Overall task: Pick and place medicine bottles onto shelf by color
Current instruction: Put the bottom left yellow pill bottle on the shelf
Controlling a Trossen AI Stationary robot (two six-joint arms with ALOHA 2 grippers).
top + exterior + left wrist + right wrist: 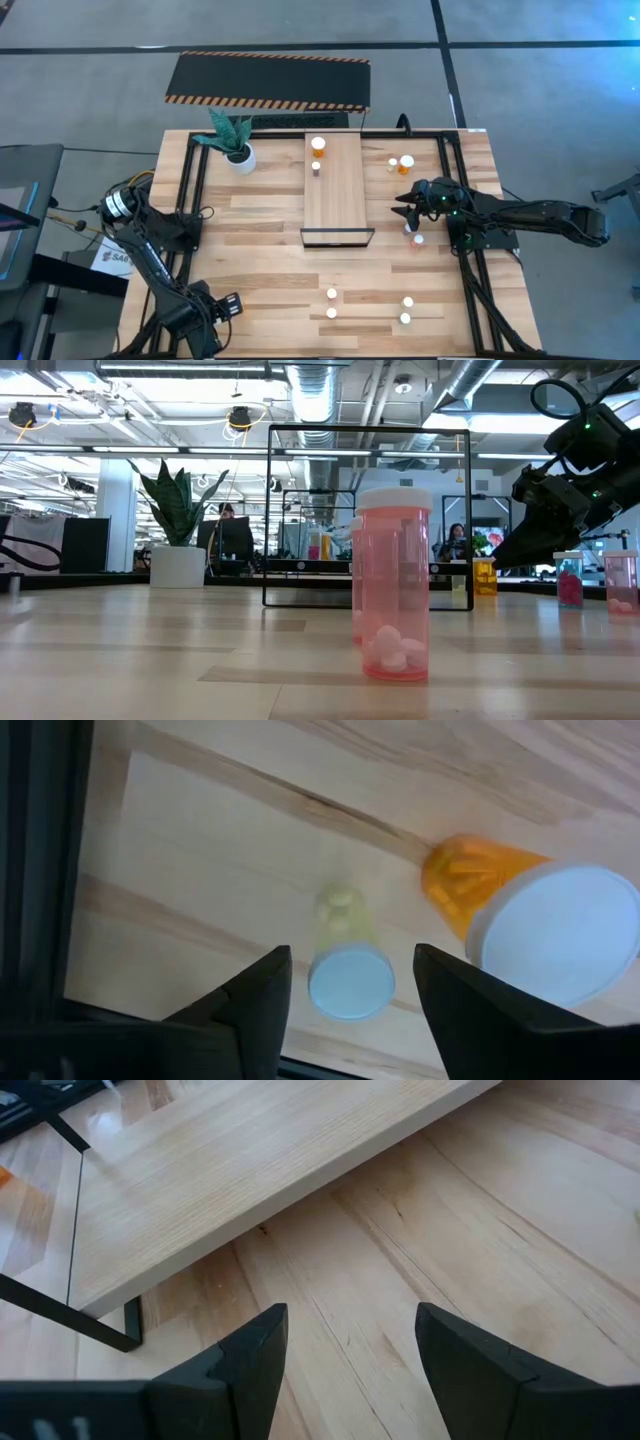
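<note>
1. Nearest the lens, seen from table height: pink bottle (395, 585), upright, white-capped, a few white pills at the bottom, out on the open tabletop and well apart from both pincers.
2. Left pincer (352, 960), low at the table's near left corner, fingers apart and holding nothing. Framed dead ahead through the gap: pale bottle (348, 982), cap toward the wrist camera. Just off to one side of that line: larger orange bottle (540, 925).
3. Probably the step in hand: closing on the pale bottle. Keep it centred between the fingers, come in square to the body below the cap, and steer wide of the orange neighbour to avoid tipping it.
4. Shelf (335, 190) at mid-table, ahead of the right pincer, black frame at its near end. Already standing at its far end: two bottles (318, 145).
5. Right pincer (403, 205), just beside the shelf's long edge, fingers spread, empty. Close behind it, near the wrist: small bottle (418, 239). Best kept clear of the shelf edge until a bottle is in hand.
</note>
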